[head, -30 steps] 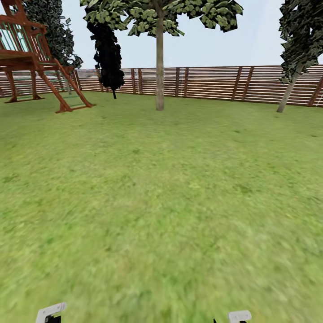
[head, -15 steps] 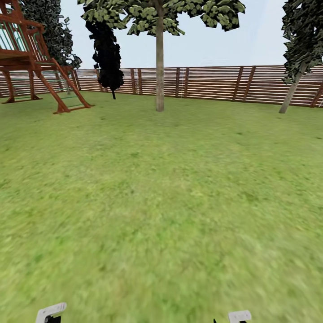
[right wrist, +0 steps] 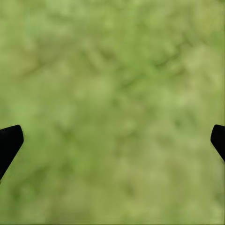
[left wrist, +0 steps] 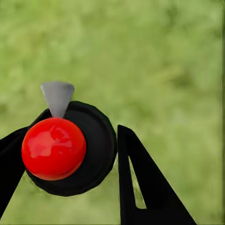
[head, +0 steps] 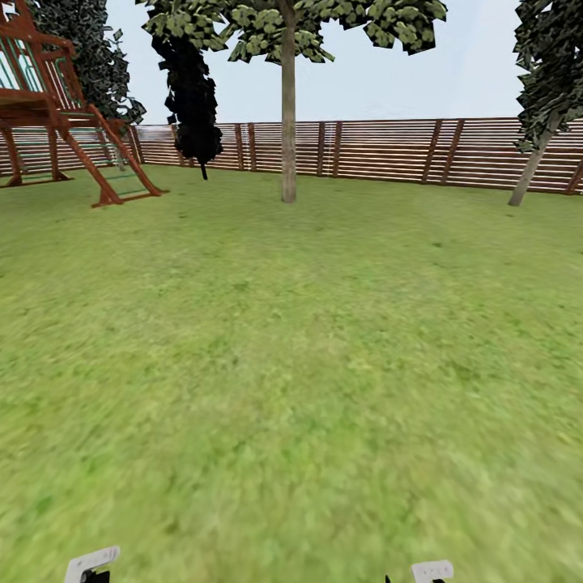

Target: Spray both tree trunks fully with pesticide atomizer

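Looking down my left wrist camera first, I see the left gripper with its black jaws closed against the sprayer: a round black body with a glossy red ball top and a small grey nozzle sticking out past it, blurred grass behind. One finger lies against the body's edge and the other presses the opposite side, so I read this as a firm hold. On my right wrist camera the right gripper has its jaws spread wide, their black tips at opposite edges of the frame with nothing but lawn between them.

In the head view, white parts of both arms poke up at the bottom edge, left and right. Beyond them the grass runs to the upper third of the frame. A tree with a straight pale trunk stands at upper centre, well apart from me, just in front of the fence. A second tree with a leaning trunk is at the upper right edge. A dark narrow tree stands left of centre, and a playhouse fills the upper left corner.
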`<state>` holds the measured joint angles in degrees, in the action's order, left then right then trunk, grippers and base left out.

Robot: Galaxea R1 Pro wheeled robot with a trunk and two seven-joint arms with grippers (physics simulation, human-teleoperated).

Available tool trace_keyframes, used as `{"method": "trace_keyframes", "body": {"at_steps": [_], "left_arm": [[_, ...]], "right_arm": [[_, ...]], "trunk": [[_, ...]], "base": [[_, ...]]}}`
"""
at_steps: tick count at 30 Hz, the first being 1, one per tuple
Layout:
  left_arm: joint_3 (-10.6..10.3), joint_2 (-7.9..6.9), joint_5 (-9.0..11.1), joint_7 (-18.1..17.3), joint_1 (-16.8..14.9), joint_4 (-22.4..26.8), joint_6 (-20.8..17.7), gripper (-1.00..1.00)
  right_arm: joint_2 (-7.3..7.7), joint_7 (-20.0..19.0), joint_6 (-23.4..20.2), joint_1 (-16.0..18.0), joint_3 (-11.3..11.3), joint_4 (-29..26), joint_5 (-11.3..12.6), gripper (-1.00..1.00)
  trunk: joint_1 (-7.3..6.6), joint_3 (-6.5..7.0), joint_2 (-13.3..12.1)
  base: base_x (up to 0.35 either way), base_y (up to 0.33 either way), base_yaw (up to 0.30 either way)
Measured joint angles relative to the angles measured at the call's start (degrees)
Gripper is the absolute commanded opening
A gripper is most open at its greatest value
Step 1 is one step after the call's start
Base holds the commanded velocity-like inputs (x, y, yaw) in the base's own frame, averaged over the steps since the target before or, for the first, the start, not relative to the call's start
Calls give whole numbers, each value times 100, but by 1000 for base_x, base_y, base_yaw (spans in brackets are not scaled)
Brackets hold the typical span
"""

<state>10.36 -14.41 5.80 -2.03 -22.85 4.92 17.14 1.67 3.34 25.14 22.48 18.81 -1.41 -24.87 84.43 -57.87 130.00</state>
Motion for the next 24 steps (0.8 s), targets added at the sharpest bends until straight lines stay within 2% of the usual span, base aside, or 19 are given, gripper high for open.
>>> {"method": "trace_keyframes", "body": {"at_steps": [24], "left_arm": [[0,0,0,0,0,0,0,-100]], "right_arm": [[0,0,0,1,0,0,1,100]], "trunk": [[0,0,0]], "base": [[341,0,0]]}}
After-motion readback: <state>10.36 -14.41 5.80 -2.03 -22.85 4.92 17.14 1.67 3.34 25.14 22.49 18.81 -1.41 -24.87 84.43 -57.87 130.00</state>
